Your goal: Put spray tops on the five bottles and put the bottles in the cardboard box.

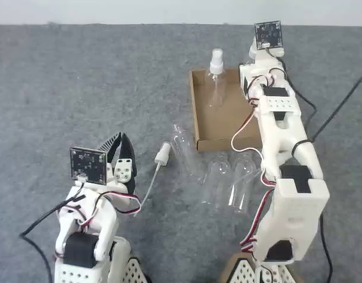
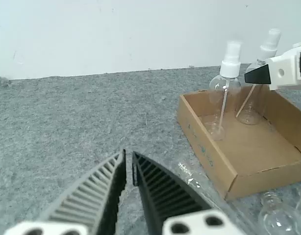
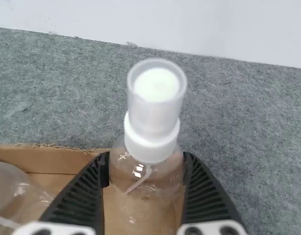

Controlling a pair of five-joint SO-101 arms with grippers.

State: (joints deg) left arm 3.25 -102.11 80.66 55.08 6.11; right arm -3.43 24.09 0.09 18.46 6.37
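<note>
A cardboard box (image 1: pixel 196 112) lies at the back of the table. A clear bottle with a white spray top (image 1: pixel 216 76) stands upright inside it. At the box's far corner my right gripper (image 3: pixel 145 164) is shut on a second capped bottle (image 3: pixel 153 122), also upright; from the left wrist view this held bottle (image 2: pixel 258 83) sits behind the first one (image 2: pixel 224 93). Three uncapped bottles (image 1: pixel 219 171) lie on the carpet in front of the box. A loose spray top (image 1: pixel 162 155) with its tube lies left of them. My left gripper (image 2: pixel 129 169) hovers near it, shut and holding nothing.
Grey carpet (image 1: pixel 81 88) covers the table, with open room to the left of the box. A white wall (image 2: pixel 116 34) rises behind the box. Cables trail from both arm bases at the near edge.
</note>
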